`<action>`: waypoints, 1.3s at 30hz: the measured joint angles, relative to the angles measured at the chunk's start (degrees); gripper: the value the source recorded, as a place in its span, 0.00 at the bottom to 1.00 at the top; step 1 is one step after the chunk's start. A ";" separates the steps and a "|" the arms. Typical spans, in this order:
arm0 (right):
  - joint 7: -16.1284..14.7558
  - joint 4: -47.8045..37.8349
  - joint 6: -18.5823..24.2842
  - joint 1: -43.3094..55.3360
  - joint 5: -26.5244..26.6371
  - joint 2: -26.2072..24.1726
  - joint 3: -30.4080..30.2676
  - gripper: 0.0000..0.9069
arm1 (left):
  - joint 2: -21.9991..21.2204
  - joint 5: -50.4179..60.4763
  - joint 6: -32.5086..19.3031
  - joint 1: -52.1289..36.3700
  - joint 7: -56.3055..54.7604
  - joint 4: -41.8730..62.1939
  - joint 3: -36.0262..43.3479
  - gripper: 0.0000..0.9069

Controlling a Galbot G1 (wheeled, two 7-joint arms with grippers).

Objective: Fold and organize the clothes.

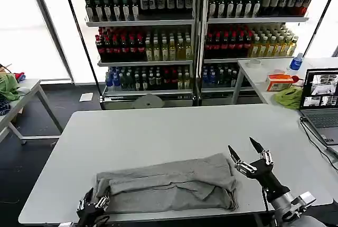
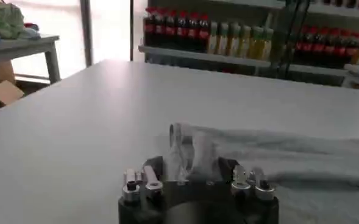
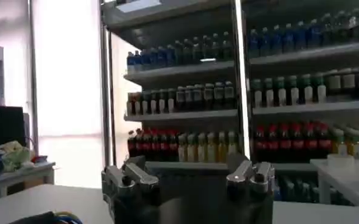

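Lying across the near part of the pale grey tabletop, the grey shirt is folded into a long, rumpled band that runs from the robot's left toward its right, close to the near edge. At the band's left end, the left tool sits low at the tabletop's near-left corner and touches the cloth; in the left wrist view a bunched fold of the shirt rises between the left tool's fingers, so it looks clenched on that end of the garment. Just beyond the band's right end, the right tool is raised above the tabletop with its two dark, pointed fingers spread apart and gripping nothing. The right wrist view looks out level at the drinks shelves, with the right tool's knuckles at the base of the frame. Behind the tabletop stand the shelves of bottled drinks. A laptop sits open at the far right edge, with a lime-green cloth bundle on the side table beyond it.
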 measured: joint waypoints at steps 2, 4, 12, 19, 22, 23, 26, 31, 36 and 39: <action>-0.04 0.00 0.04 -0.06 0.06 0.08 0.01 1.00 | -0.05 -0.16 -0.15 -0.02 0.04 0.17 0.14 0.01; -0.04 -0.03 0.09 -0.05 0.20 0.16 0.01 1.00 | -0.12 -0.35 -0.36 0.00 0.13 0.32 0.25 0.01; 0.09 -0.52 -0.05 0.31 0.94 0.32 -0.29 1.00 | -0.37 -0.69 -0.81 0.03 0.09 0.12 0.39 0.01; 0.62 -0.94 -0.58 1.17 2.47 -0.28 -0.31 1.00 | 0.08 -1.70 -0.75 -0.58 0.51 -0.13 -1.04 0.01; 0.67 -0.96 -0.69 1.55 2.84 -0.50 -0.34 1.00 | 0.82 -2.95 -0.54 -1.38 0.80 0.31 -3.16 0.01; 0.70 -0.99 -0.75 1.70 2.94 -0.55 -0.42 1.00 | 1.22 -3.51 -0.42 -1.69 1.00 0.59 -4.23 0.01; 0.75 -1.16 -0.96 2.12 3.15 -0.69 -0.69 1.00 | 2.65 -5.10 -0.36 -2.46 1.69 1.58 -7.82 0.01; 0.84 -1.22 -1.41 2.96 3.40 -1.02 -1.06 1.00 | 6.29 -6.37 -0.42 -3.74 3.67 4.64 -15.12 0.01; 0.89 -1.19 -1.68 3.20 3.58 -1.18 -1.13 1.00 | 11.23 -6.68 -0.19 -4.77 6.35 9.45 -22.94 0.01; 0.90 -1.17 -1.73 3.20 3.59 -1.15 -1.14 1.00 | 14.08 -7.52 0.41 -4.87 7.28 11.29 -27.03 0.01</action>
